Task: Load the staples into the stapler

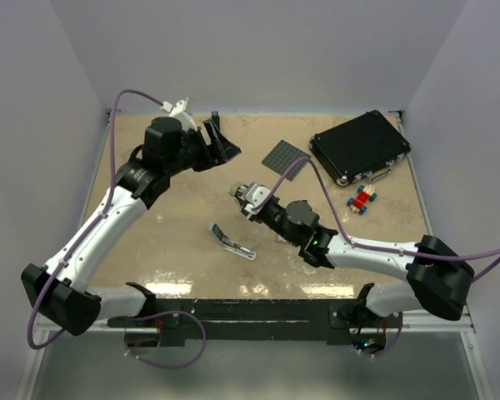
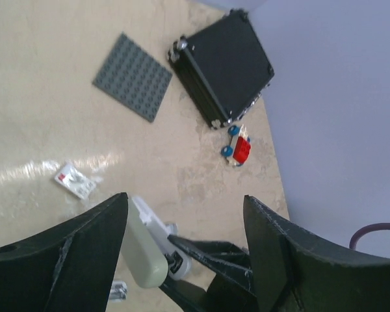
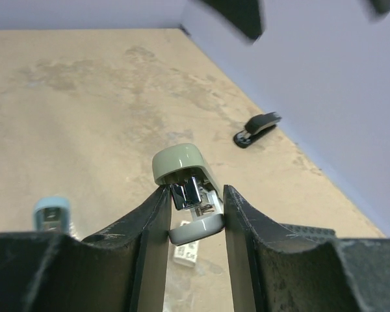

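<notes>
The stapler (image 3: 181, 164) was clamped between the narrowly set jaws of the right gripper (image 3: 195, 192), above the middle of the table (image 1: 183, 250), the arm being stretched low and leftward from its base; the left gripper (image 2: 183, 200) was seen wide open and empty, high over the table, just left of its middle; the white staples box (image 2: 73, 180) was seen on the table near the stapler; the pale blue part (image 1: 232, 242) was seen nearer the bases.

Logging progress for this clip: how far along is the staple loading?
Done: little that shows. In hand: the right gripper is shut on the stapler, metal inside showing. To do: the staple box lies on the table, untouched; the left gripper is open and empty.
</notes>
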Controlling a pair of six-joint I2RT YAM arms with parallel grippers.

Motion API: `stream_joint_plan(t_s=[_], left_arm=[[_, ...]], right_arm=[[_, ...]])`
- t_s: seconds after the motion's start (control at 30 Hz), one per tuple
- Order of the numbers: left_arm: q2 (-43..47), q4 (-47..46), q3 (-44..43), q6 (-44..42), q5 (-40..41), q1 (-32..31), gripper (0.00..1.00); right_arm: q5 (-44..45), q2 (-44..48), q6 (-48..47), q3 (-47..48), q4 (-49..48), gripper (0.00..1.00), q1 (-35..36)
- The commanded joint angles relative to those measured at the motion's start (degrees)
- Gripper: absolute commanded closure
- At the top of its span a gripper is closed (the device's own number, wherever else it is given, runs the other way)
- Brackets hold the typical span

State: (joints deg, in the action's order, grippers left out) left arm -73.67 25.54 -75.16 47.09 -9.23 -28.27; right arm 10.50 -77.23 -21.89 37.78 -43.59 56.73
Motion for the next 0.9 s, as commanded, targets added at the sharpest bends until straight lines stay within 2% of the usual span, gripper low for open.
stream_joint_plan(t_s=[0.0,0.03,0.13,0.33,0.4,0.43,0.47,0.53,0.67,0.73,0.77,0.87], left_arm=[[5.8,-12.6,3.2,-17.4,-1.5,1.6,0.24],[6.8,-14.0,4.4,-23.8,-1.7,1.7,0.24],[9.1,-20.2,9.7,-33.5,-3.8,2.3,0.24],[11.7,-23.7,17.1,-50.9,-18.7,3.0,0.24],[13.1,-23.9,19.1,-55.0,-24.6,3.0,0.23],[13.5,-23.3,19.5,-59.9,-27.0,3.0,0.22],[13.9,-22.8,20.4,-62.5,-32.3,3.0,0.21],[15.1,-22.2,21.6,-68.9,-36.1,3.0,0.2],[15.5,-21.0,24.1,-77.7,-44.3,3.0,0.19],[14.6,-19.7,24.2,-82.3,-47.2,3.0,0.23],[13.1,-18.9,23.8,-83.7,-50.1,3.0,0.25],[10.4,-16.6,21.8,-85.1,-52.0,2.9,0.27]], right_arm=[[-8.0,4.2,4.6,3.7,5.5,1.0,-0.2],[-8.7,5.2,5.0,3.9,7.6,1.0,-0.2],[-10.0,5.8,6.8,4.0,9.3,1.0,-1.4],[-21.0,9.0,11.3,4.1,13.9,1.0,-7.1],[-25.3,11.0,12.2,4.3,16.5,1.0,-9.3],[-26.7,11.7,12.5,4.5,17.4,1.0,-10.0],[-27.7,12.3,12.5,4.8,18.3,1.0,-10.8],[-31.3,13.8,12.5,5.3,21.0,1.0,-11.2],[-35.2,14.7,12.8,6.5,23.7,1.0,-11.8],[-36.2,14.9,13.2,7.0,24.5,1.0,-11.8],[-37.0,14.9,13.3,7.2,24.6,1.0,-11.7],[-37.7,14.7,13.2,7.8,25.0,1.0,-11.8]])
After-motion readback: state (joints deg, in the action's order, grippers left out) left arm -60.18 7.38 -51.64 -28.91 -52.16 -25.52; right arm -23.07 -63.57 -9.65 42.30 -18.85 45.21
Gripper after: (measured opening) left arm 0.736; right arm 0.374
